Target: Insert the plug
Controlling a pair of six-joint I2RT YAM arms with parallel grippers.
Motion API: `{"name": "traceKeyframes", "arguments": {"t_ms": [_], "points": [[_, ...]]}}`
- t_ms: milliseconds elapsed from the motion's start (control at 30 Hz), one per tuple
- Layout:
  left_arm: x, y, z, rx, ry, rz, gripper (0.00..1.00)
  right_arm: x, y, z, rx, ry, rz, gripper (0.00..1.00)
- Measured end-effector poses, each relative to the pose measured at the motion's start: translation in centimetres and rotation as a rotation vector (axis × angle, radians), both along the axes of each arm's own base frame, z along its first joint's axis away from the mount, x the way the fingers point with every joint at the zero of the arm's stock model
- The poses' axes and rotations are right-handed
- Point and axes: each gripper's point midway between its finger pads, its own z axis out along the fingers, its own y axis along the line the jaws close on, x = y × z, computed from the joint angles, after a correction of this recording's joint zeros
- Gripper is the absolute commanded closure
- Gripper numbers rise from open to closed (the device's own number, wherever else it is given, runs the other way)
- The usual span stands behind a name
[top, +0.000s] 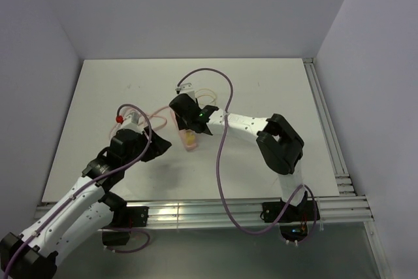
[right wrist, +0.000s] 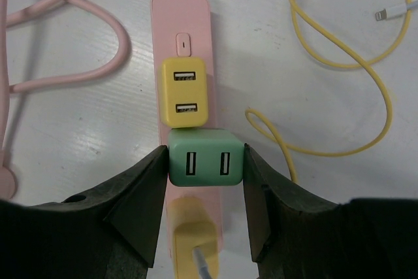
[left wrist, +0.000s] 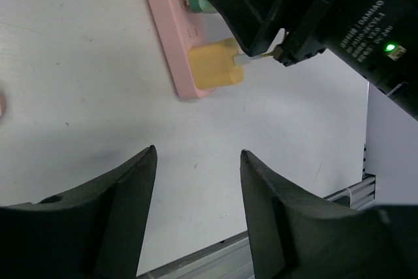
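Observation:
A pink power strip point(right wrist: 186, 24) lies on the white table; it also shows in the top view point(top: 189, 140) and the left wrist view point(left wrist: 166, 31). A yellow USB plug point(right wrist: 185, 91) sits in it. My right gripper point(right wrist: 204, 161) is shut on a green two-port plug point(right wrist: 206, 158), holding it over the strip just below the yellow one. Another yellow plug point(right wrist: 194, 240) with a white cable sits at the strip's near end, and shows in the left wrist view point(left wrist: 212, 63). My left gripper point(left wrist: 198, 158) is open and empty over bare table, a short way from the strip's end.
A yellow cable point(right wrist: 339, 63) with a white connector loops on the table right of the strip. The strip's pink cord point(right wrist: 78, 50) curls to the left. A rail point(top: 196, 210) runs along the table's near edge. Purple arm cables point(top: 225, 129) hang over the table.

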Motion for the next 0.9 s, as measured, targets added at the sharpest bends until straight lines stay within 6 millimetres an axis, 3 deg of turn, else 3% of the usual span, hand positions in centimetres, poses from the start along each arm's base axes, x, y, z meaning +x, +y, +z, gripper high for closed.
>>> {"name": "traceKeyframes", "arguments": {"t_ms": [100,200,533,900], "points": [[0.2,-0.2,-1.1,-0.004,0.025,0.009,0.48,-0.1,0.1,-0.1,0.009,0.0,0.017,1.0],[0.4,-0.2,-2.8,0.004,0.064,0.021,0.66,-0.2,0.3,-0.1,0.015,0.003,0.032,1.0],[1.8,-0.2,-8.2,-0.003,0.19,0.062,0.94,-0.3,0.5,-0.1,0.017,0.001,0.07,1.0],[4.0,-2.1,-11.0,-0.041,0.223,0.039,0.99,-0.5,0.6,0.0,0.003,-0.007,0.092,1.0]]}}
